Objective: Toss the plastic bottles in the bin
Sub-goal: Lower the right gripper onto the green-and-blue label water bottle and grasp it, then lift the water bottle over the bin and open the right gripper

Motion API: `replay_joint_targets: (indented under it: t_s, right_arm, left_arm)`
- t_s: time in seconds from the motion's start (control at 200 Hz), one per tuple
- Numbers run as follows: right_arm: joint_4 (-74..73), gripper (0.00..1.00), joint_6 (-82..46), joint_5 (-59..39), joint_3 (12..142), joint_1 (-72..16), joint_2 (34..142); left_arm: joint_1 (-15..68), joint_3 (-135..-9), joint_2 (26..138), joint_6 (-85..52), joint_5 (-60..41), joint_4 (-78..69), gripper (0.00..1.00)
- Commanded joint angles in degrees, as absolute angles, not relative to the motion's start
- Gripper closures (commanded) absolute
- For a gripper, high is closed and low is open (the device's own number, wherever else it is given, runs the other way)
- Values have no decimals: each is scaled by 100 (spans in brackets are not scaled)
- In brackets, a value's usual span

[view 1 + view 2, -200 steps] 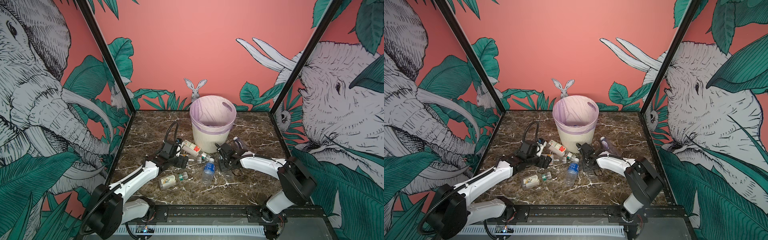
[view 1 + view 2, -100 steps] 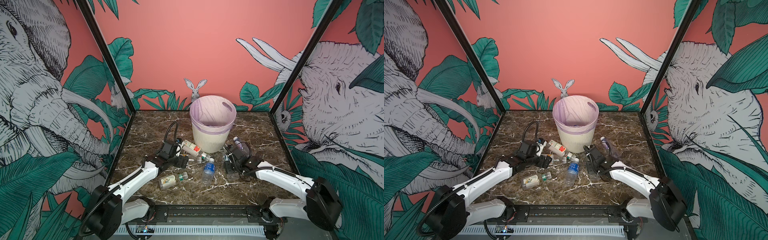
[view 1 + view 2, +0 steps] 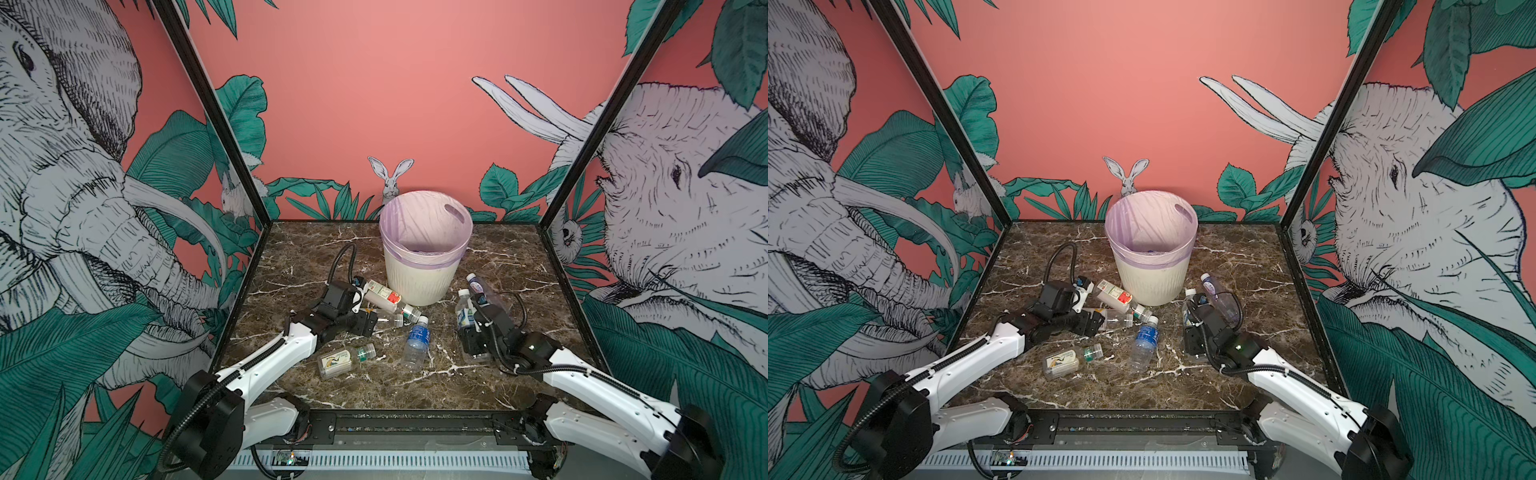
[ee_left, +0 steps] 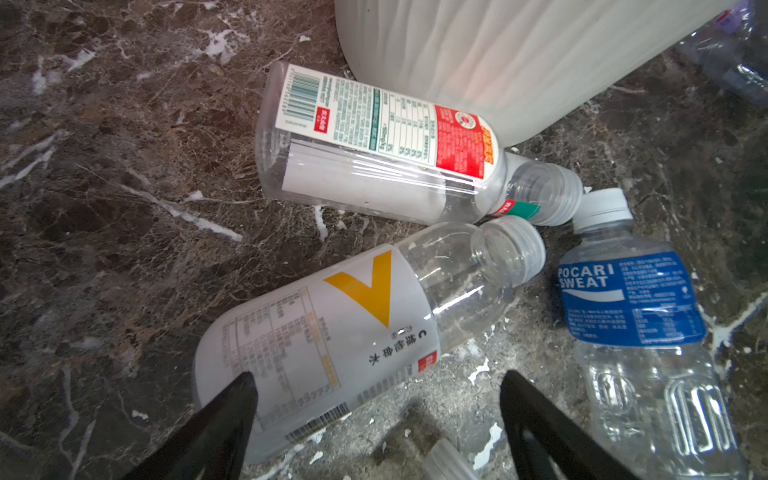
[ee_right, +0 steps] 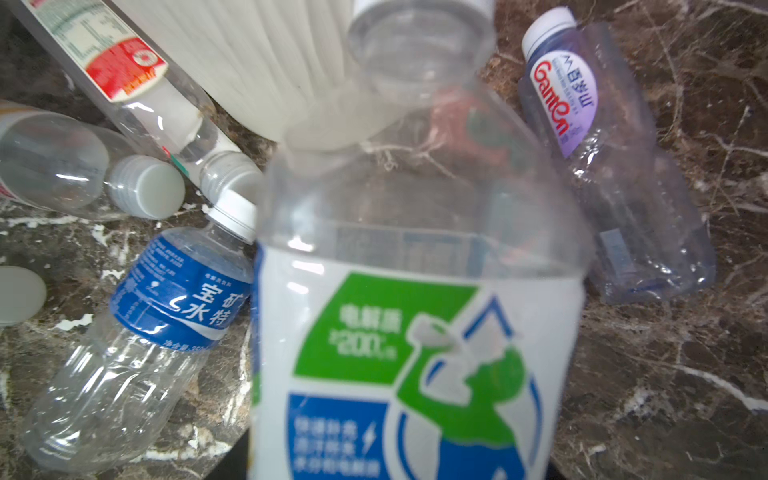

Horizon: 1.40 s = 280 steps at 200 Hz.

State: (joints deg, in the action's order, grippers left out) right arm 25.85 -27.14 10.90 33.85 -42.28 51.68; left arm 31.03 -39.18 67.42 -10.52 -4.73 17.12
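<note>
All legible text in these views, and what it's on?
"POCARI SWEAT", "宝矿", "水特": blue-label bottle, wrist views.
"Ganten", "百岁山": purple-label bottle.
"电解质", "200": green-label bottle.
Fine print on red-white-label bottle and yellow-V bottle: too small to read.
Top views: nothing legible.

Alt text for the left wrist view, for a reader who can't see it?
Open black fingers of the left gripper reach toward a white-labelled bottle with a yellow mark, lying on the marble table. Beyond it lie a red-and-white-labelled bottle beside the ribbed bin and a blue-labelled bottle.
</note>
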Motion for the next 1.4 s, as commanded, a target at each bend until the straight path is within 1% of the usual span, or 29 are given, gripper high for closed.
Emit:
replay_joint_targets:
  t_s: [0.0,0.3,0.45,0.6,0.685,0.795,0.87,0.905,0.93,0.95,1.02,1.025,1.035,1.09,1.155,1.25,1.275,1.395]
  right_arm:
    - [2474,65,-2524,1283,3321,-4266,4665]
    - [2530,65,-2192,1407,3591,-4274,3358]
    - [2515,65,-1990,1367,4215,-4274,3219]
    - [2368,67,-1746,1222,5150,-4277,3665]
    - [2206,67,-1643,1091,5891,-4272,4207]
    - [2022,69,-1429,1016,7081,-4276,5353]
    - [2043,69,-1264,1090,8297,-4266,6383]
    - [2092,65,-1169,1200,8931,-4256,6924]
    - [2174,58,-1135,1314,9394,-4229,7317]
    - [2290,48,-1147,1376,9789,-4199,7701]
    - [3041,7,-1160,1850,11266,-4137,8796]
    - [3111,4,-1160,1905,11354,-4134,8885]
    - [3212,2,-1160,1973,11540,-4132,9028]
    - [3651,1,-1194,2347,12222,-4131,9552]
    - [3619,1,-1186,2506,12306,-4131,9604]
    - [2996,1,-1102,2454,11688,-4132,9216]
    - [2883,1,-1092,2391,11549,-4138,8909]
    - [2940,1,-1145,2287,11146,-4141,8468]
  left_arm:
    - [3073,-3972,6672,-1078,-573,1609,8]
    - [3072,-4034,6698,-1081,-576,1602,8]
    - [3073,-4051,6621,-1042,-514,1615,8]
    - [3075,-4070,6575,-1029,-484,1608,8]
    - [3071,-4061,6572,-1031,-484,1611,8]
    - [3078,-4029,6572,-1041,-499,1564,8]
    - [3076,-4042,6598,-1045,-510,1545,8]
    - [3076,-4047,6609,-1046,-519,1546,8]
    - [3071,-4058,6629,-1039,-531,1534,8]
    - [3074,-4065,6634,-1041,-534,1530,8]
    - [3068,-4132,6669,-1033,-560,1577,8]
    - [3068,-4136,6665,-1035,-557,1584,8]
    - [3074,-4150,6667,-1032,-555,1596,8]
    - [3075,-4190,6649,-1020,-560,1637,8]
    - [3076,-4201,6621,-1019,-529,1637,8]
    - [3076,-4197,6606,-1020,-502,1637,8]
    - [3072,-4196,6611,-1019,-507,1641,8]
    - [3075,-4244,6650,-1005,-501,1690,8]
